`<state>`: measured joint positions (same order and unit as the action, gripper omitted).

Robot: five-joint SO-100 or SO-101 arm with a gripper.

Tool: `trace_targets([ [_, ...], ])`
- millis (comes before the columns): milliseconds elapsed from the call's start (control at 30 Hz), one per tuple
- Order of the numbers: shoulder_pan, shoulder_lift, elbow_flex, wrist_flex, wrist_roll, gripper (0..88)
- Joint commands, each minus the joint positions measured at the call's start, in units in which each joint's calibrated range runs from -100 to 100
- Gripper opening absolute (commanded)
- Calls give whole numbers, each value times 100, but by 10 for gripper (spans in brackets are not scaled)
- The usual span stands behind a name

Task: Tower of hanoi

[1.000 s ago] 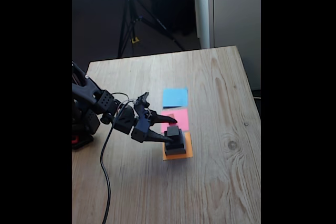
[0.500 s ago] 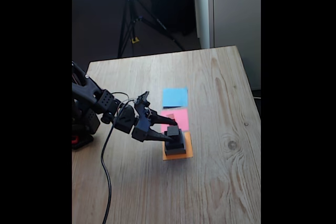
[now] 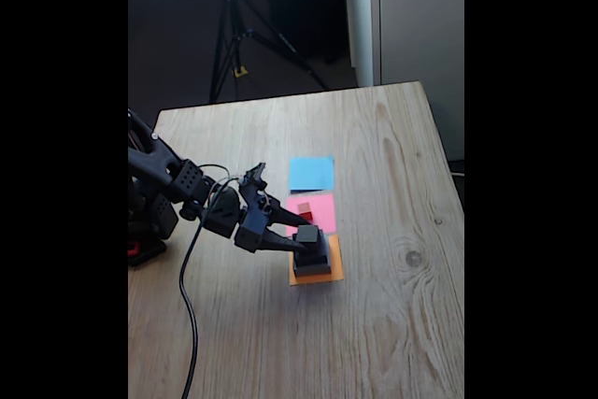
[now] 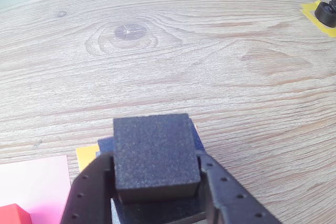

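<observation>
End effector clamped on the small dark grey block at the top of the stack.

In the wrist view, the end effector [image 4: 157, 195] has one finger against each side of the small dark grey block [image 4: 155, 150], closed on it; the block sits over a darker block [image 4: 152, 211] below, and the tiny red cube [image 4: 13, 214] lies on the pink paper square [image 4: 34, 182] at the lower left. In the fixed view, the stack [image 3: 312, 254] stands on the orange paper square [image 3: 316, 275] on the wooden table [image 3: 392, 324], with the end effector [image 3: 301, 233] reaching in from the left. Just behind lies the pink paper square with the red cube [image 3: 305, 219] on it, then the blue paper square [image 3: 311, 173]. A black tripod [image 3: 238, 35] stands beyond the table's far edge.
</observation>
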<state>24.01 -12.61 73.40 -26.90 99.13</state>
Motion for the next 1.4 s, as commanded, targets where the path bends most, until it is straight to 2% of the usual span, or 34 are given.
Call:
trace_targets([
  [0,-98,-56,-77,-155,87,101],
  [533,-223,-306,-77,-66,87,64],
  [800,-399,-866,-549,946,87,60],
  [1000,-424,-1078,-677,1164,87,57],
  [1067,-441,-1169,-1040,1666,-14,55],
  [1133,-449,-1313,-1604,2532,-315,52],
  [1233,-499,-1585,-2695,4370,-716,51],
  [1367,-650,-1895,-4104,6717,-616,49],
])
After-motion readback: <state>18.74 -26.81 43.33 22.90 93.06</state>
